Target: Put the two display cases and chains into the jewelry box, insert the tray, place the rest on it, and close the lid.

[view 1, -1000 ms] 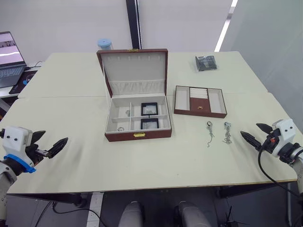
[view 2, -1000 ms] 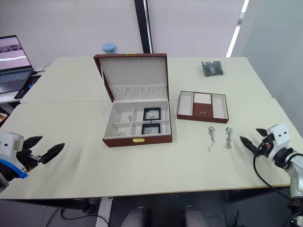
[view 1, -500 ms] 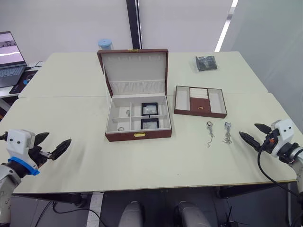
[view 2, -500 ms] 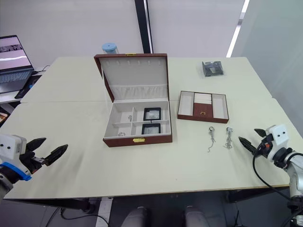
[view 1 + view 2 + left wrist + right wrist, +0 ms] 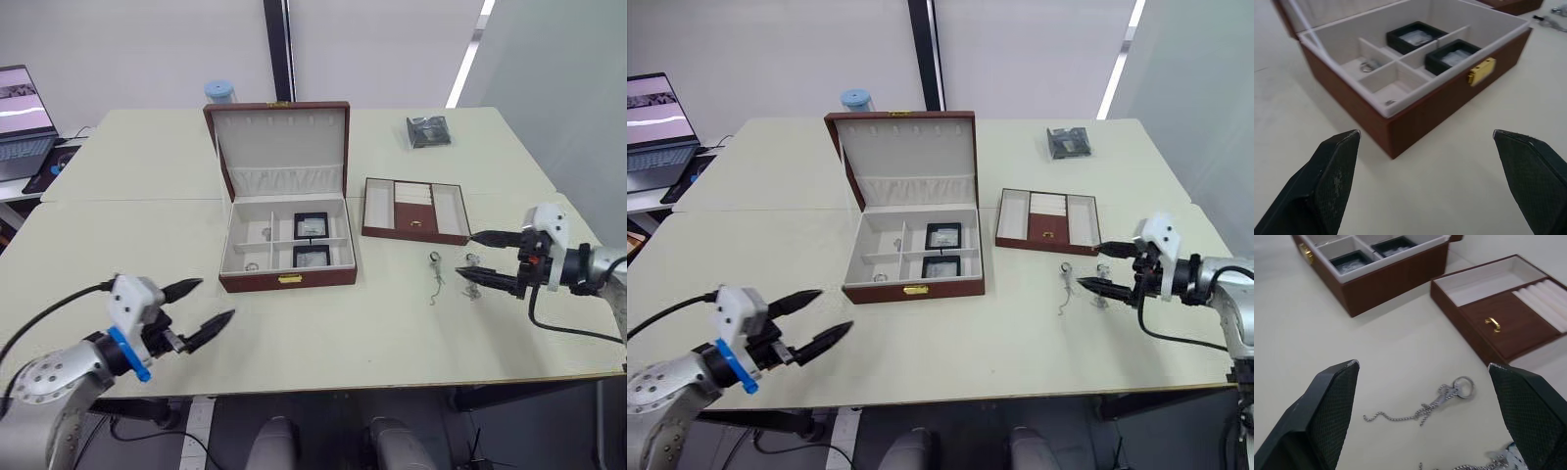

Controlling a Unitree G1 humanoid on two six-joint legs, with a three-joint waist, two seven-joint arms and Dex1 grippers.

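Observation:
The jewelry box (image 5: 284, 277) stands open mid-table, its lid (image 5: 279, 137) upright. Both display cases (image 5: 310, 225) (image 5: 311, 256) lie in its right compartments, and a small ring (image 5: 250, 266) rests in a left one. The tray (image 5: 414, 210) sits on the table to the right of the box. Two chains (image 5: 434, 274) (image 5: 471, 277) lie in front of the tray. My right gripper (image 5: 466, 258) is open just right of the chains, holding nothing; its wrist view shows one chain (image 5: 1425, 411) straight ahead. My left gripper (image 5: 216, 300) is open and empty, left of the box's front corner.
A dark grey packet (image 5: 427, 130) lies at the far right of the table. A blue-capped container (image 5: 217, 91) stands behind the lid. A laptop (image 5: 20, 117) is at the far left. A seam (image 5: 127, 200) crosses the table.
Both arms swung inward. The left gripper moved right toward the box front. The right gripper moved left to the chains and turned to point left.

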